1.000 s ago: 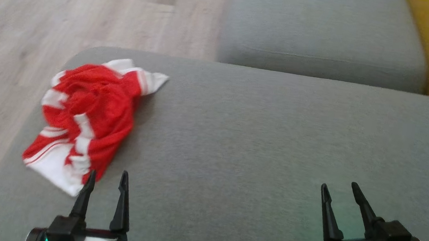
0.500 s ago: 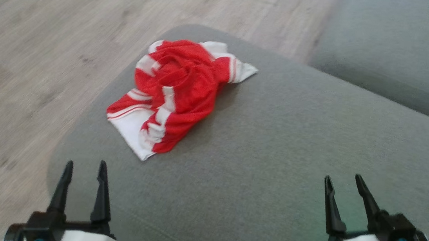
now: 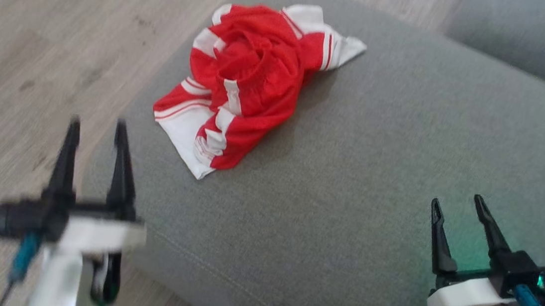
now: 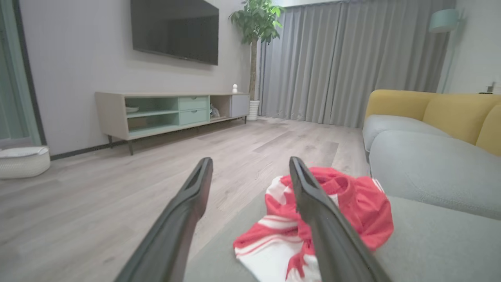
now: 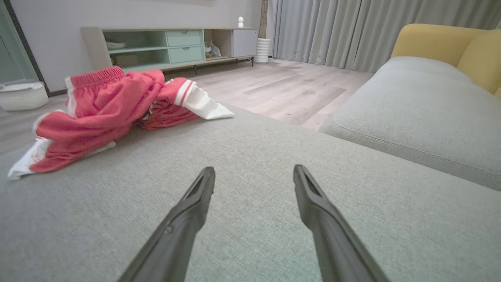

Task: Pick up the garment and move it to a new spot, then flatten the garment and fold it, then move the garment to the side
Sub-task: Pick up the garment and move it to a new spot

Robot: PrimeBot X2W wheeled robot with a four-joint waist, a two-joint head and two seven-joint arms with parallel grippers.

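The garment (image 3: 254, 86) is a crumpled red piece with white bands, probably mesh sports shorts. It lies in the upper middle of the head view on the grey cushion (image 3: 374, 183), close to that cushion's rounded left corner, and nothing holds it.

The left tool (image 3: 97, 123) hangs at the lower left by the cushion's edge, its 2 fingers spread wide and empty. The right tool (image 3: 457, 201) sits at the lower right, likewise spread and empty, well apart from the cloth.

The cloth looks light and limp, so it should sag and trail when lifted, and a shallow pinch on thin mesh may slip. The bunched red mound at its middle offers the thickest bite. The white corner at its lower end, nearest the left tool, is the easier reach.

The garment's left side lies near the drop to the floor (image 3: 27, 49), so a push toward frame left could spill it over. To the right and lower middle there is a broad bare stretch of cushion — ample room to set it down and spread it flat.
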